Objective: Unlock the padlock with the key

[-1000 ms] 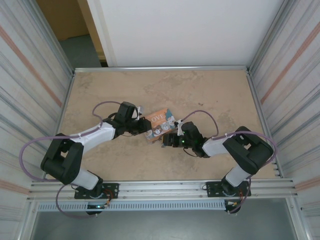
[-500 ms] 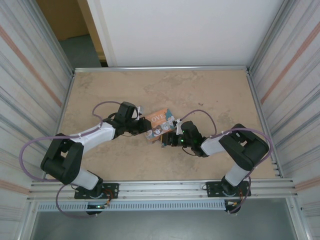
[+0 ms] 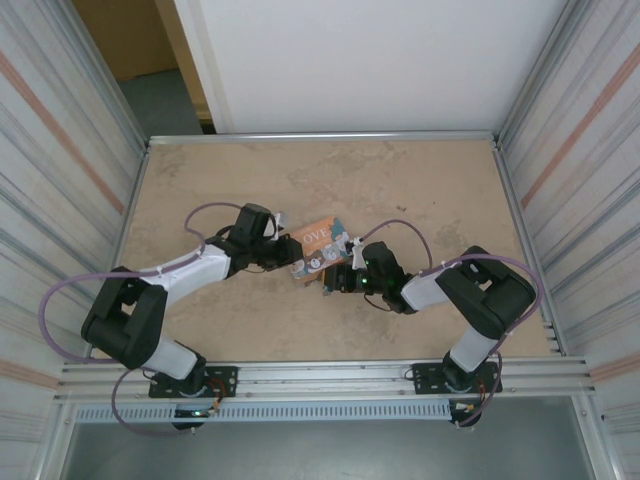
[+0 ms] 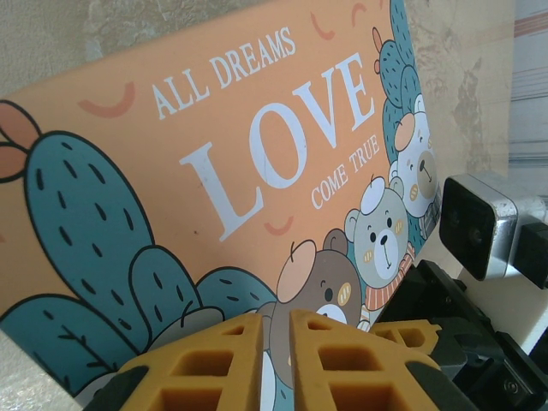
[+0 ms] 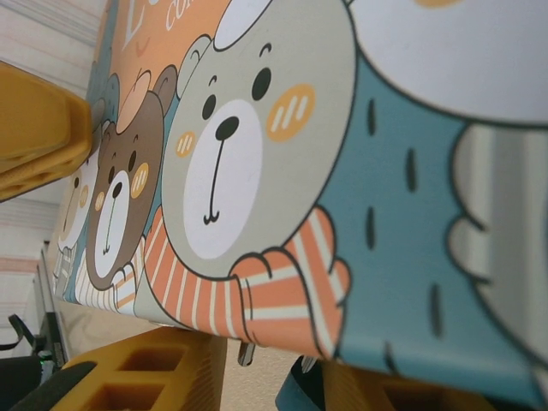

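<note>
left fingers [image 4: 218, 364] nearly closed, hold unclear; right fingers [image 5: 141, 377] apart at box [image 4: 257, 171]; padlock [image 3: 329, 290] axis unclear

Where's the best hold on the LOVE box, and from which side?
Probably the thin left edge, coming in low from the left with jaws above and below. The box appears to lie flat on the table, printed face up and likely too broad to span.

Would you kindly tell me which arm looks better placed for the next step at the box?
Right, probably: the left gripper is nearly closed at the box's printed top, steadying it, while the right gripper sits at its other end with jaws apart, free to act.
</note>
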{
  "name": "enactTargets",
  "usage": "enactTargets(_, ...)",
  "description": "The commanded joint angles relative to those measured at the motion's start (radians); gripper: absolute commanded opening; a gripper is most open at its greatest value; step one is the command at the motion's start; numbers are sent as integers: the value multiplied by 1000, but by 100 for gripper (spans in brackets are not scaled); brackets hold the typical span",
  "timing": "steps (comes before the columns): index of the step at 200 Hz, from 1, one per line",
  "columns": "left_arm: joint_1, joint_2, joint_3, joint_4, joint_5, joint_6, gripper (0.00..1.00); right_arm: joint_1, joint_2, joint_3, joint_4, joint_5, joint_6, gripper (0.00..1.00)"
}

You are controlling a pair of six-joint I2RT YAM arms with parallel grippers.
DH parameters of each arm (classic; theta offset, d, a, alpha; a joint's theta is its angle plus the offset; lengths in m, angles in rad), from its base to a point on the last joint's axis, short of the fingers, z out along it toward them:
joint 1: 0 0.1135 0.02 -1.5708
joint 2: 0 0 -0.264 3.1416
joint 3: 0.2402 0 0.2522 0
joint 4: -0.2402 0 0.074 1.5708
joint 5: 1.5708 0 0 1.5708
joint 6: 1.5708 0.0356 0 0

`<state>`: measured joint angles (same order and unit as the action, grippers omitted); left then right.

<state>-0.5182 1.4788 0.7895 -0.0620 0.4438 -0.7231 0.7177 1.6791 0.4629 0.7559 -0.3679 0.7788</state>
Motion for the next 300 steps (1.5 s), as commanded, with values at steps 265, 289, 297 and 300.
enactTargets(265, -3, 0, -24, -61, -24, 0, 15, -39, 37, -35, 120, -79, 22, 35)
enactTargets(289, -3, -2, -22, -62, -24, 1, 15, -43, 48, -33, 121, -74, 27, 38)
enactTargets(297, -3, -2, -23, -64, -26, 2, 15, -42, 51, -30, 123, -79, 27, 38)
enactTargets(300, -3, -2, -23, -64, -26, 1, 15, -42, 52, -29, 124, -81, 27, 38)
